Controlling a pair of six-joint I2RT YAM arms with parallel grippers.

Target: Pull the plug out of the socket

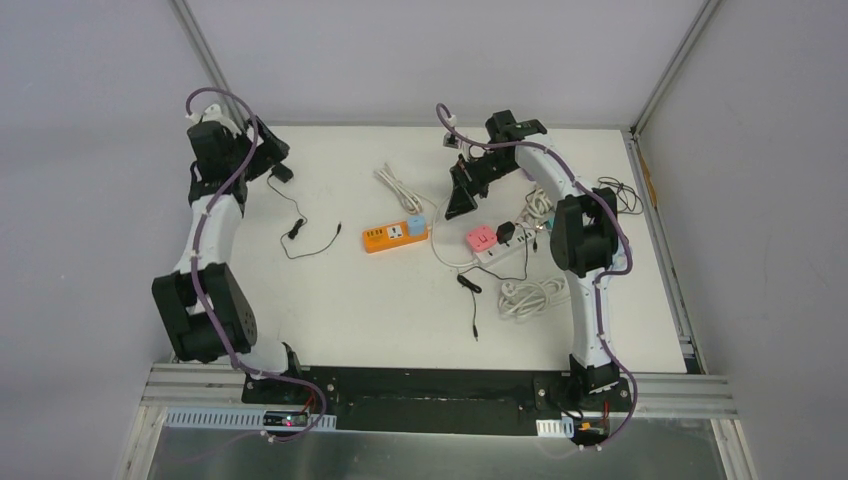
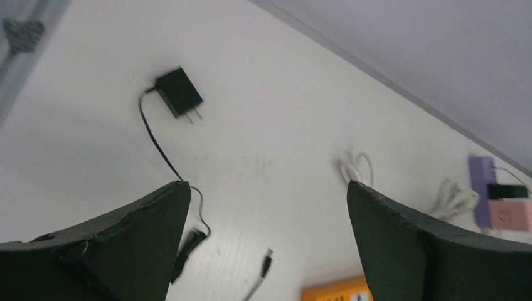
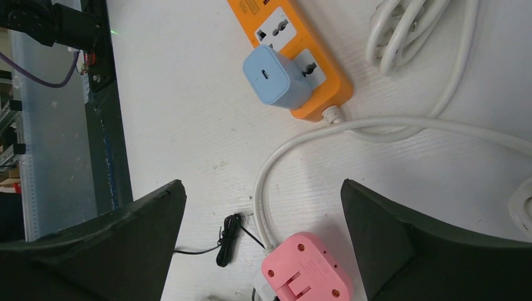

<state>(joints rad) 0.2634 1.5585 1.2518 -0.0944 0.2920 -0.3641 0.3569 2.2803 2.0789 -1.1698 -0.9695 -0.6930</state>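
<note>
Jaws hang wide and empty on the right gripper (image 3: 261, 188) and left gripper (image 2: 268, 188). Near the middle of the surface (image 1: 330, 300), the blue plug (image 3: 274, 76) sits in the orange strip (image 3: 334, 95). It looks small, rigid and slick-sided; I'd pinch its flat sides, pinning the light strip.

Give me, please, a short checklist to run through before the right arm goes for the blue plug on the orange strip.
1. blue plug seated in the orange strip: ok.
2. right gripper open: ok.
3. right gripper centred over the blue plug: not ok, the plug lies beyond the fingertips.
4. left gripper open and empty: ok.
5. orange strip braced by anything: not ok.
6. white cable lying off the blue plug: ok.
</note>
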